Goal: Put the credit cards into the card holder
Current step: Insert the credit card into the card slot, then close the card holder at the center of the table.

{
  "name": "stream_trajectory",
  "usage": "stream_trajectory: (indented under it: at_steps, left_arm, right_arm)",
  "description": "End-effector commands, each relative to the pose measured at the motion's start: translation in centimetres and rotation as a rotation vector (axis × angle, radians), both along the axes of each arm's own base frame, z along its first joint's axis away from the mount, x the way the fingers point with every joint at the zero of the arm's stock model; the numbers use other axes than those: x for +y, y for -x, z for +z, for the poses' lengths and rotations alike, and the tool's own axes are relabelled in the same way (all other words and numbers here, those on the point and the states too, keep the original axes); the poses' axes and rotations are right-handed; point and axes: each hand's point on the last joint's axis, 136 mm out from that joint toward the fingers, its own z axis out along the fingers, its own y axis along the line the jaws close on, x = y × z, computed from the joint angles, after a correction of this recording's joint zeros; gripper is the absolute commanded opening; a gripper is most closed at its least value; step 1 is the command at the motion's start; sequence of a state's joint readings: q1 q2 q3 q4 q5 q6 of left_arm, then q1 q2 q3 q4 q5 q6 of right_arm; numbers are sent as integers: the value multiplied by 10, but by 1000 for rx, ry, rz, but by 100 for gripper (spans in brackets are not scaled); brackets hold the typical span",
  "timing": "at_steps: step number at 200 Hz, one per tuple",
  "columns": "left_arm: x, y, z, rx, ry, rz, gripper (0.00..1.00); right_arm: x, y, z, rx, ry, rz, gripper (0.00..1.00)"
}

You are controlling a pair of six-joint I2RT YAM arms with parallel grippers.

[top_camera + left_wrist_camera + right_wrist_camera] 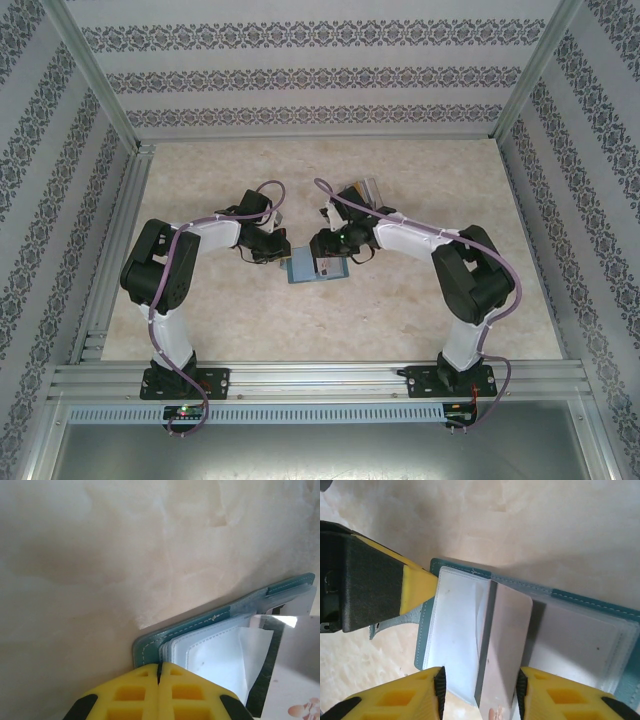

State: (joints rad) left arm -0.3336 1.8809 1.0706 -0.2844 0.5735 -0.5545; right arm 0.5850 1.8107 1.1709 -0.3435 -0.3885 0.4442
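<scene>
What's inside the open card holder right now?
Inside: clear sleeves and one silver card, tilted across the middle of the card holder. Pockets beneath the card are covered; sleeve contents unclear.

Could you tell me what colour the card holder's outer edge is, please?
The card holder edge is teal-blue with pale stitching, clearest in the left wrist view.

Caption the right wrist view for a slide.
Right tool straddles a silver card over the open card holder, left tool at its corner.

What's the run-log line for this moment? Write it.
step: insert | left gripper: shut on holder edge | right gripper: straddles silver card, grip unclear | silver card: end over sleeve
</scene>
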Motion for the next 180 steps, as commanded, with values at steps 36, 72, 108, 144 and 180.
stream_trajectory:
  at_steps: [36, 72, 108, 144, 180]
  left_arm:
    - [13, 14, -18, 48, -68, 18, 0]
    - [14, 16, -19, 51, -67, 20, 0]
    - [13, 15, -20, 51, -62, 23, 0]
    - [13, 16, -19, 51, -63, 21, 0]
    - [14, 18, -19, 52, -66, 22, 0]
  right_arm:
    - [-8, 6, -28, 68, 66, 11, 31]
    - [-8, 6, -33, 69, 81, 9, 12]
    - [5, 7, -35, 70, 79, 37, 8]
    - [24, 11, -37, 85, 50, 64, 8]
    - [28, 11, -35, 76, 46, 64, 8]
